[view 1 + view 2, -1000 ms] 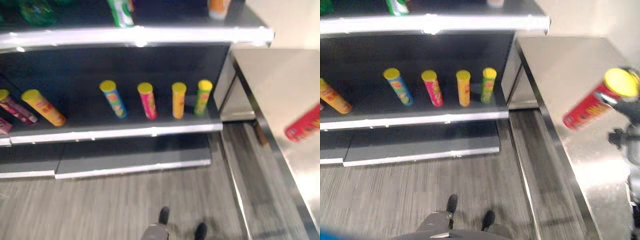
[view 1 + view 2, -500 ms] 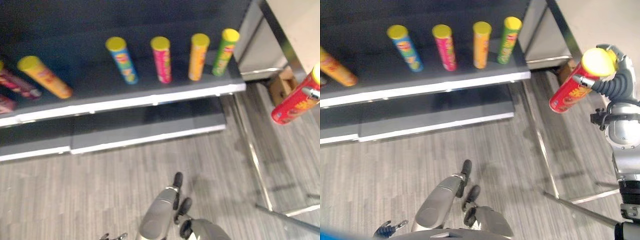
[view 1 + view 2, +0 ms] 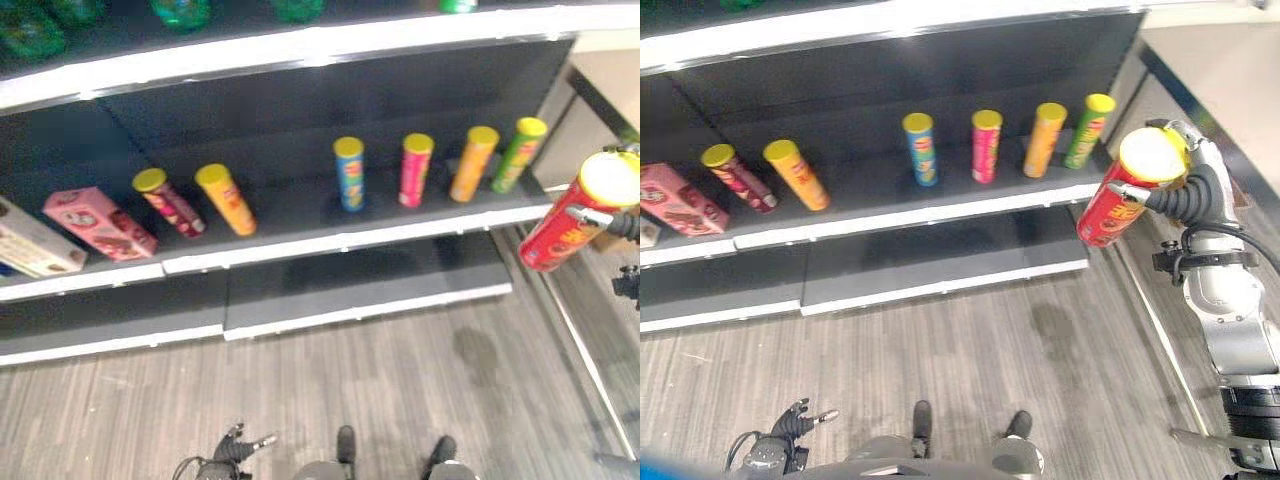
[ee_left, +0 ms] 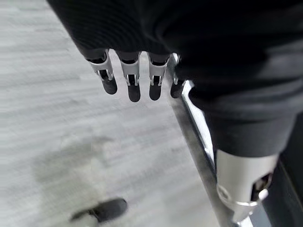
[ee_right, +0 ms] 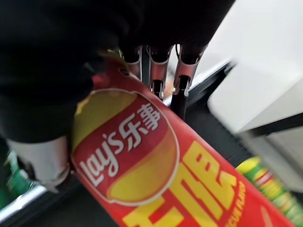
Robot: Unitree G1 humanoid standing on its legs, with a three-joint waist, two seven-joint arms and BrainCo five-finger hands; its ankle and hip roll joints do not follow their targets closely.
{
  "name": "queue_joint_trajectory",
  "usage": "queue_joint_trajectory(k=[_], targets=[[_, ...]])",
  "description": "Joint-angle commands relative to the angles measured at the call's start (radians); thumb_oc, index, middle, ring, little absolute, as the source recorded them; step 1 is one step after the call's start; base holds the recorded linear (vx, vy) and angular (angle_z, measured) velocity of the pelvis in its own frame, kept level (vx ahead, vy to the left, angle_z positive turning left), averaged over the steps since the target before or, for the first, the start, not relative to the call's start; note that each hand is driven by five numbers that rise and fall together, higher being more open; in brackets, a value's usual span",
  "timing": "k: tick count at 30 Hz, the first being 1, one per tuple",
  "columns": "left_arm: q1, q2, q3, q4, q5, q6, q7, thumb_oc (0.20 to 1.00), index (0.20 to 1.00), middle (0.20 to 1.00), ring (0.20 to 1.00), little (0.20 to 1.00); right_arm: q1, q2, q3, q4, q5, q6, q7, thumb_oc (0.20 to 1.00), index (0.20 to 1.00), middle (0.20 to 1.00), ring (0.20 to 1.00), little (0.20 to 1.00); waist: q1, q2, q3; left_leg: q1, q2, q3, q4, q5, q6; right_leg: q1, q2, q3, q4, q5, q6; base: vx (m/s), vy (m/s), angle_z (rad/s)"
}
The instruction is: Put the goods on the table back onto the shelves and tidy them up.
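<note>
Shelf edge (image 3: 940, 203) just beside right hand's (image 3: 1185, 190) red can (image 3: 1120, 195).

The white box (image 3: 35, 243) on the shelf's left end is cut off by the frame edge. Green bottles (image 3: 180, 12) on the top shelf show their bases alone. In the right wrist view, the red can (image 5: 184, 189) runs past the frame.

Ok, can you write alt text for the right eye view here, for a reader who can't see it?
The robot's right hand holds a red chip can tilted in the air beside a dark shelf. On the shelf stand six cans with yellow lids, with a pink box at the left end. The left hand hangs low over the grey floor.
</note>
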Motion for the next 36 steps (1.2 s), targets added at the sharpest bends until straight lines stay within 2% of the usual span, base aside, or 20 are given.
queue_joint_trajectory(k=[1,2,3,4,5,8,11,13,17,20,25,27,28,29,30,36], targets=[[-0.017,0.088,0.008,0.033,0.035,-0.004,0.029,1.0,1.0,1.0,1.0,1.0,-0.101,-0.013,0.003,-0.056,-0.015,-0.041,-0.004,0.2,0.2,0.2,0.2,0.2,0.022,-0.027,0.027,0.034,0.056,-0.005,0.005,-0.133,-0.035,0.027,0.007,0.11,0.165,-0.099,0.008,0.02,0.389,0.59],[-0.029,0.088,0.026,0.061,0.031,-0.007,0.029,1.0,1.0,1.0,1.0,1.0,-0.083,-0.013,0.013,-0.079,-0.016,-0.047,0.017,0.2,0.2,0.2,0.2,0.2,-0.005,-0.028,0.047,0.044,0.043,-0.02,0.005,-0.126,-0.021,-0.055,0.057,0.233,0.246,-0.117,-0.018,0.0,0.279,0.53],[-0.035,0.089,0.03,0.075,0.031,-0.009,0.028,1.0,1.0,1.0,1.0,1.0,-0.079,-0.012,0.017,-0.089,-0.011,-0.05,0.022,0.2,0.2,0.2,0.2,0.2,-0.006,-0.026,0.048,0.041,0.041,-0.023,0.005,-0.122,-0.024,-0.066,0.086,0.268,0.219,-0.136,-0.017,-0.03,0.183,0.25],[-0.045,0.088,0.03,0.086,0.034,-0.012,0.027,1.0,1.0,1.0,1.0,1.0,-0.082,-0.01,0.02,-0.097,-0.007,-0.052,0.026,0.2,0.2,0.2,0.2,0.2,-0.007,-0.021,0.05,0.036,0.043,-0.029,0.005,-0.118,-0.027,-0.069,0.108,0.283,0.165,-0.149,-0.018,0.02,0.02,0.41],[-0.06,0.092,0.026,0.101,0.042,-0.016,0.027,1.0,1.0,1.0,1.0,1.0,-0.088,-0.006,0.028,-0.103,0.002,-0.056,0.032,0.2,0.2,0.2,0.2,0.2,-0.011,-0.023,0.054,0.033,0.04,-0.042,0.005,-0.115,-0.033,-0.063,0.133,0.311,0.047,-0.131,0.0,0.01,-0.021,0.36],[-0.08,0.097,0.035,0.122,0.053,-0.015,0.031,1.0,1.0,1.0,1.0,1.0,-0.087,0.017,0.044,-0.109,0.011,-0.06,0.034,0.2,0.2,0.2,0.2,0.2,-0.02,-0.031,0.062,0.034,0.042,-0.043,0.005,-0.109,-0.036,-0.098,0.169,0.393,-0.116,-0.06,0.04,0.03,-0.067,0.13],[-0.084,0.104,0.043,0.137,0.076,-0.013,0.035,1.0,1.0,1.0,1.0,1.0,-0.061,0.035,0.054,-0.117,0.015,-0.064,0.044,0.2,0.2,0.2,0.2,0.2,-0.029,-0.054,0.061,0.052,0.038,-0.042,0.005,-0.118,-0.039,-0.1,0.187,0.455,-0.198,-0.043,0.055,0.11,-0.127,0.15],[-0.07,0.1,0.052,0.148,0.091,-0.013,0.041,1.0,1.0,1.0,1.0,1.0,-0.017,0.053,0.038,-0.128,0.023,-0.065,0.061,0.2,0.2,0.2,0.2,0.2,-0.04,-0.077,0.031,0.072,0.035,-0.069,0.005,-0.13,-0.045,-0.066,0.198,0.495,-0.198,-0.014,0.064,0.3,-0.308,0.61],[-0.055,0.08,0.037,0.135,0.082,-0.017,0.043,1.0,1.0,1.0,1.0,1.0,-0.027,0.063,0.109,-0.134,0.014,-0.073,0.088,0.2,0.2,0.2,0.2,0.2,-0.032,-0.08,0.003,0.087,0.081,-0.098,0.005,-0.128,-0.07,-0.019,0.224,0.443,-0.198,-0.051,0.036,0.24,-0.314,0.77],[-0.111,0.058,-0.01,0.088,0.064,-0.012,0.042,1.0,1.0,1.0,1.0,1.0,-0.077,0.057,0.179,-0.142,0.002,-0.067,0.107,0.2,0.2,0.2,0.2,0.2,-0.037,-0.077,-0.003,0.085,0.107,-0.112,0.005,-0.126,-0.087,-0.004,0.243,0.422,-0.198,-0.078,0.018,0.14,-0.213,0.28],[-0.106,0.035,-0.042,0.069,0.038,-0.004,0.045,1.0,1.0,1.0,1.0,1.0,-0.127,0.041,0.267,-0.129,-0.016,-0.066,0.109,0.2,0.2,0.2,0.2,0.2,-0.015,-0.071,0.002,0.075,0.156,-0.139,0.005,-0.117,-0.135,0.032,0.274,0.355,-0.198,-0.13,-0.013,0.14,-0.262,0.52],[-0.092,0.032,-0.045,0.064,0.04,-0.004,0.039,1.0,1.0,1.0,1.0,1.0,-0.122,0.039,0.26,-0.11,-0.019,-0.065,0.101,0.2,0.2,0.2,0.2,0.2,-0.013,-0.062,0.01,0.06,0.165,-0.123,0.005,-0.108,-0.149,0.045,0.269,0.306,-0.198,-0.149,-0.016,0.07,-0.171,0.39],[-0.091,0.03,-0.051,0.056,0.044,-0.003,0.038,1.0,1.0,1.0,1.0,1.0,-0.121,0.032,0.251,-0.099,-0.024,-0.062,0.093,0.2,0.2,0.2,0.2,0.2,-0.015,-0.057,0.027,0.043,0.169,-0.079,0.005,-0.091,-0.154,0.05,0.259,0.279,-0.198,-0.155,-0.015,-0.01,-0.047,0.55],[-0.091,0.03,-0.051,0.056,0.044,-0.003,0.038,1.0,1.0,1.0,1.0,1.0,-0.121,0.032,0.251,-0.099,-0.024,-0.062,0.093,0.2,0.2,0.2,0.2,0.2,-0.017,-0.058,0.026,0.04,0.167,-0.081,0.005,-0.089,-0.153,0.048,0.257,0.277,-0.198,-0.155,-0.014,-0.05,-0.006,0.8],[-0.087,0.026,-0.058,0.047,0.046,-0.002,0.034,1.0,1.0,1.0,1.0,1.0,-0.129,0.028,0.254,-0.088,-0.039,-0.052,0.084,0.2,0.2,0.2,0.2,0.2,-0.022,-0.047,0.039,0.012,0.166,0.004,0.015,-0.08,-0.15,0.049,0.246,0.251,-0.198,-0.158,-0.012,-0.03,0.016,0.97],[-0.087,0.028,-0.061,0.044,0.044,0.002,0.037,1.0,1.0,1.0,1.0,1.0,-0.217,0.044,0.344,-0.046,-0.106,-0.035,0.071,0.2,0.2,0.2,0.2,0.2,-0.009,-0.024,0.044,-0.01,0.164,0.008,0.005,-0.073,-0.143,0.024,0.249,0.263,-0.198,-0.153,-0.015,0.03,0.001,0.26]])
